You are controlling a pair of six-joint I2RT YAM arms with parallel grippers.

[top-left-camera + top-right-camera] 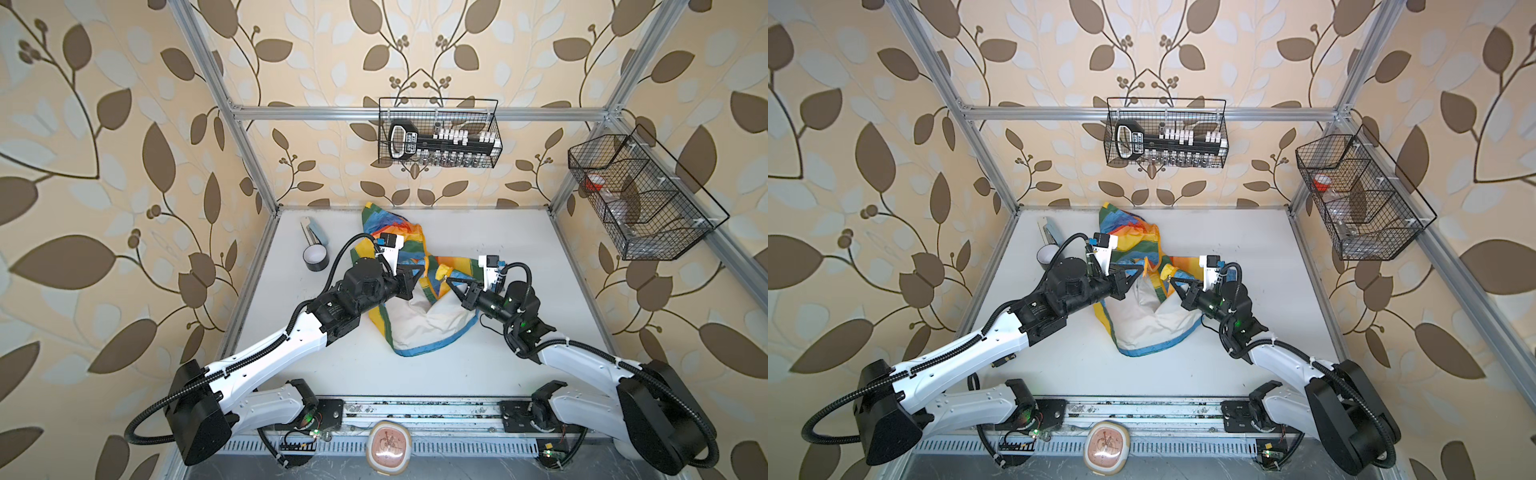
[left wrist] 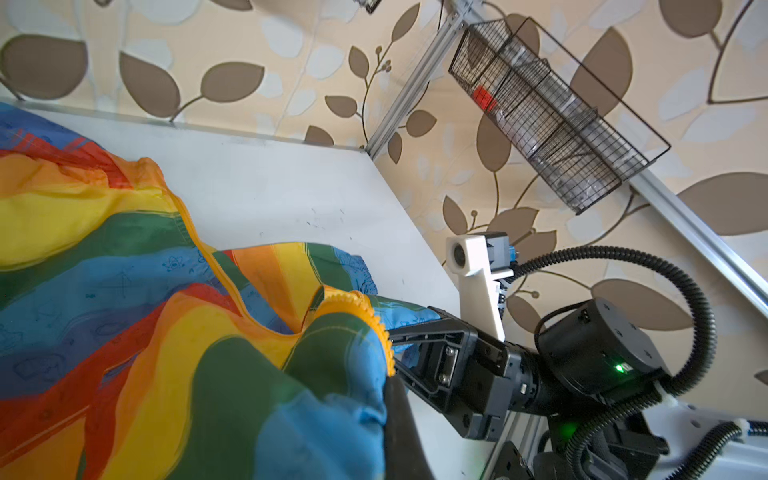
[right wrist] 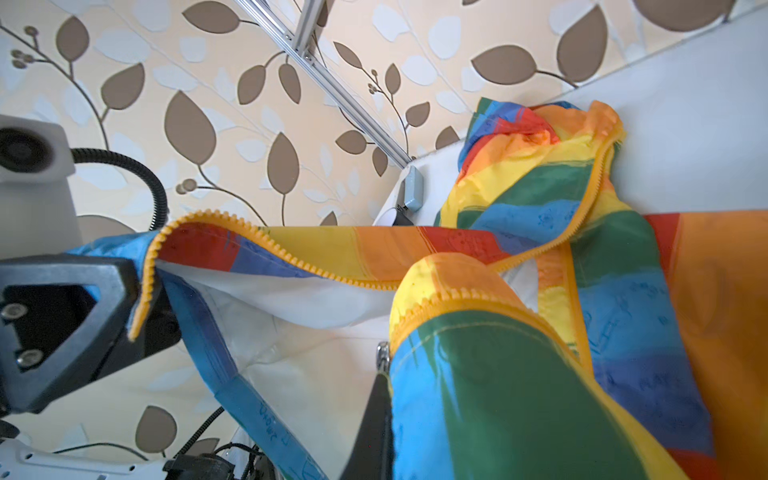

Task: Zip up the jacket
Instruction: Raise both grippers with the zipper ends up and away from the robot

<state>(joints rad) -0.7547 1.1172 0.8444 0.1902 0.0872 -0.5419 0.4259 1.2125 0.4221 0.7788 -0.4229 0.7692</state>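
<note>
White desk [image 1: 519, 257] carries the small thin rainbow-block jacket [image 1: 419, 324], bunched between the claws, white lining up. Left claw [image 1: 419, 272] and right claw [image 1: 448, 280] each pinch shut on a front edge along the orange toothed zipper [image 3: 291, 259] — their tips buried in cloth. Both arms reach inward, tips nearly facing; hood and sleeves cannot be told apart.

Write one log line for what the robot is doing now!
left hand: shut on jacket | right hand: shut on jacket | zipper: open, halves apart
</note>
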